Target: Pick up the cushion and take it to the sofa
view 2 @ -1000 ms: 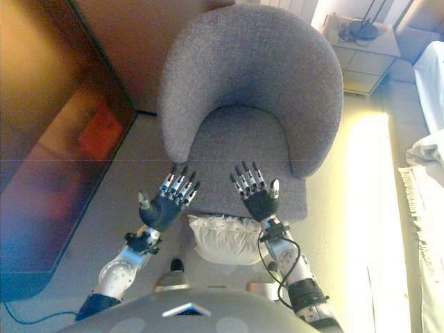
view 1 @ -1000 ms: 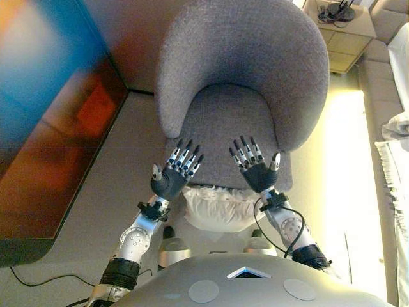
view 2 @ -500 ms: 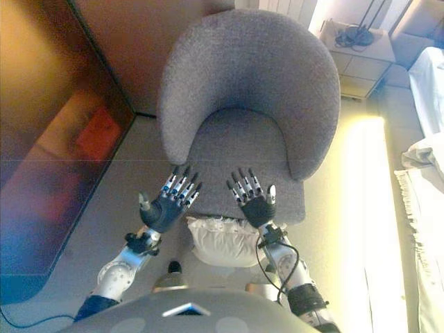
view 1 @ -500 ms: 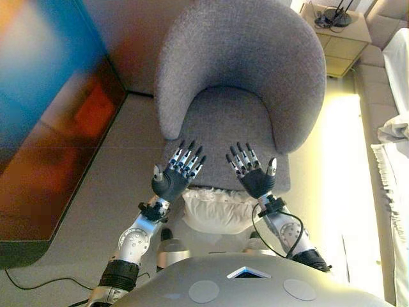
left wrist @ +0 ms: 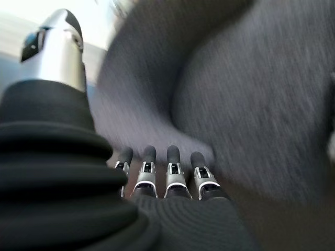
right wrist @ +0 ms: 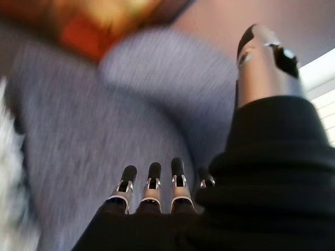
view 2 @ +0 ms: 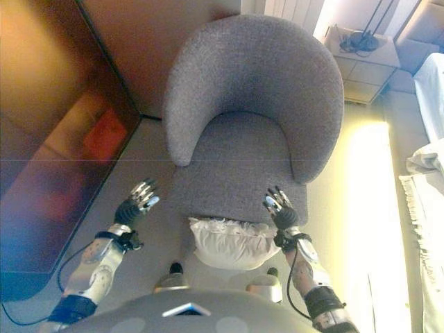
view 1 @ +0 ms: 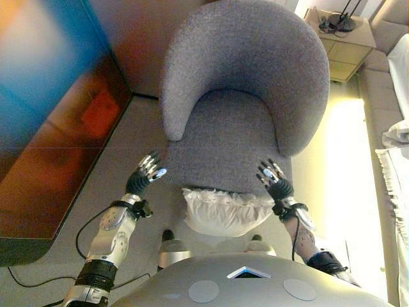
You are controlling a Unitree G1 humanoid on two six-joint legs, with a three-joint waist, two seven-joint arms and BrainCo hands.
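A white ruffled cushion lies at the front edge of the grey armchair seat, close below me. It also shows as a white patch in the right wrist view. My left hand is open and empty, off the seat's left front corner, to the left of the cushion and apart from it. My right hand is open and empty at the seat's right front corner, just right of the cushion. Both wrist views show straight fingers with the armchair's grey cloth past them.
A glossy dark cabinet stands at the left. A pale side table with cables on it stands at the back right. A grey sofa with white cloth on it runs along the right edge.
Both hands have moved apart and back, from side by side over the seat's front to either side of the cushion. The view has shifted slightly.
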